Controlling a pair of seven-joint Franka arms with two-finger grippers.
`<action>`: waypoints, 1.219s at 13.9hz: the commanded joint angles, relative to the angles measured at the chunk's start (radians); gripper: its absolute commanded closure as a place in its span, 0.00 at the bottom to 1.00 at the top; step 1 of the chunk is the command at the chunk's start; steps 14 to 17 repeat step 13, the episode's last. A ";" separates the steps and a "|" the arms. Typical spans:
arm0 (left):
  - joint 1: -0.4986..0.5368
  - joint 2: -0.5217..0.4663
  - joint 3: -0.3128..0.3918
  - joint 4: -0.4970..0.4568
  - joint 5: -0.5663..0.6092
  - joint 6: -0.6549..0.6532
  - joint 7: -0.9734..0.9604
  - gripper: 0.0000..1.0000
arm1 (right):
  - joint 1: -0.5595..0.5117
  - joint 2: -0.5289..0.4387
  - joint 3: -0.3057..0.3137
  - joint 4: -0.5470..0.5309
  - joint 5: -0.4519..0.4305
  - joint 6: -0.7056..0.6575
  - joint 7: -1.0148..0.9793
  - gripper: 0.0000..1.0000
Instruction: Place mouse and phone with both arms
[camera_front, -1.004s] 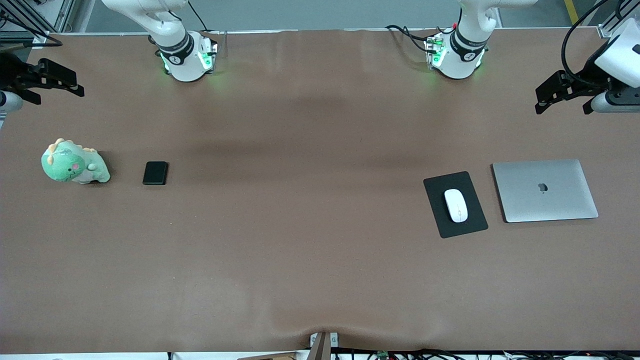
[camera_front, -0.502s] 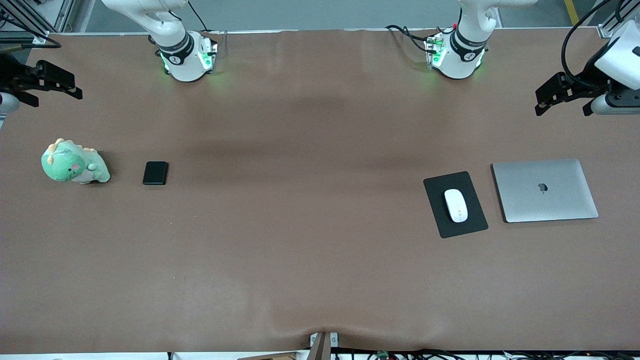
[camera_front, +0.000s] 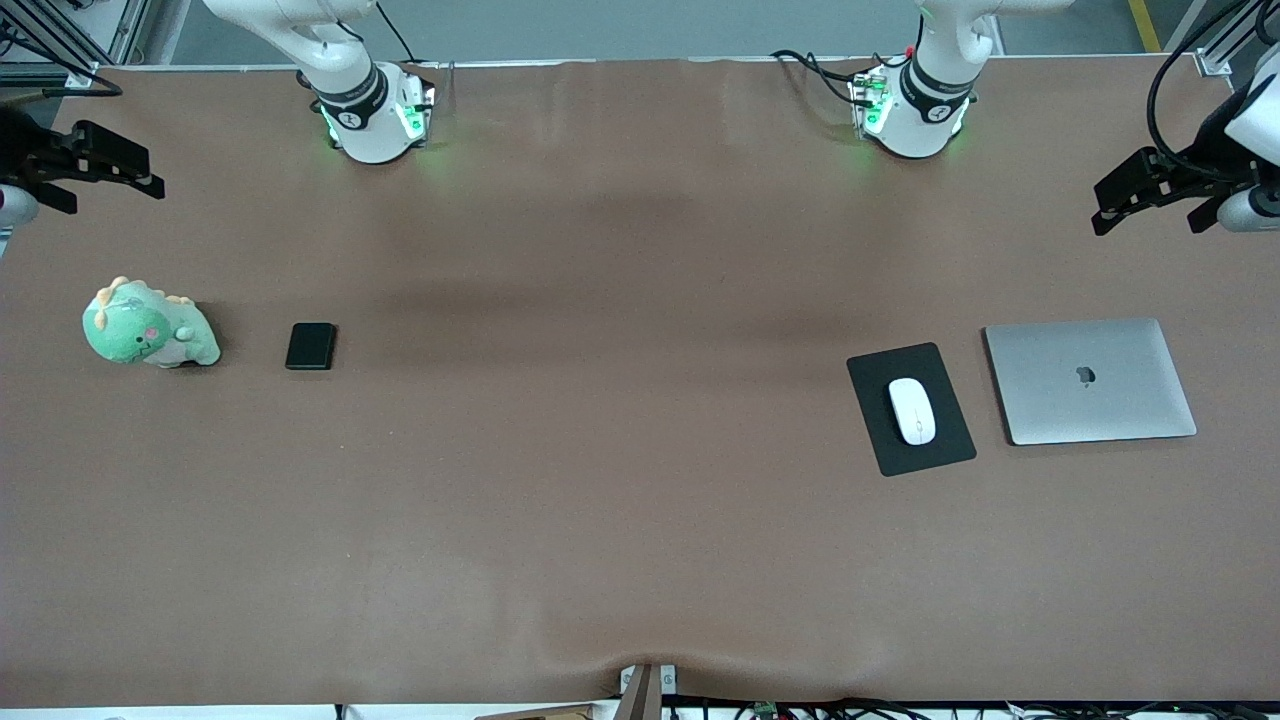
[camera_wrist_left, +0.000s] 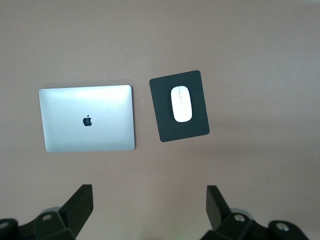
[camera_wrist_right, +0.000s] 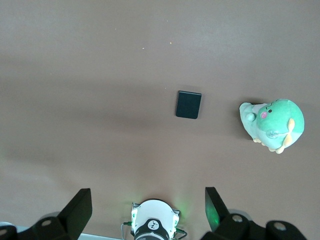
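The right end effector (camera_front: 95, 170) hangs in the air over the table at the right arm's end, its fingers (camera_wrist_right: 80, 207) spread wide apart and holding nothing. Below it in the front view, a green plush dinosaur (camera_front: 148, 325) sits on the table near that same end. Just beside the toy, toward the middle of the table, lies the phone (camera_front: 311, 346), flat, apart from the toy and touched by nothing. The right wrist view shows the same pair, phone (camera_wrist_right: 189, 105) and toy (camera_wrist_right: 272, 124), lying apart on bare brown cloth, with the right arm's green-lit base (camera_wrist_right: 154, 225) between the two spread fingers.

The two arm bases (camera_front: 375, 115) stand along the table's edge farthest from the front camera, both lit green. The wide middle of the table holds only cloth.

Toward the left arm's end a black mouse pad (camera_front: 910, 408) lies slightly askew, and the mouse (camera_front: 912, 410) rests on it, roughly in its middle. Just beside the pad, nearer the left arm's end, lies a closed silver laptop (camera_front: 1090, 380), close to the pad but not touching it. The left wrist view shows the mouse (camera_wrist_left: 181, 103) on the pad (camera_wrist_left: 179, 105) with the laptop (camera_wrist_left: 87, 125) alongside.

The left end effector (camera_front: 1165, 190) hangs in the air over the table at the left arm's end, its fingers (camera_wrist_left: 216, 202) wide apart and empty.
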 joint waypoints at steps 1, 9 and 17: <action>0.002 0.014 -0.002 0.026 -0.003 -0.009 -0.014 0.00 | 0.002 -0.033 0.000 -0.035 -0.013 0.014 0.014 0.00; -0.006 0.014 -0.013 0.026 0.023 -0.015 -0.022 0.00 | 0.000 -0.033 0.000 -0.035 -0.011 0.014 0.016 0.00; -0.006 0.014 -0.012 0.028 0.023 -0.013 -0.022 0.00 | -0.001 -0.032 -0.001 -0.036 -0.007 0.012 0.016 0.00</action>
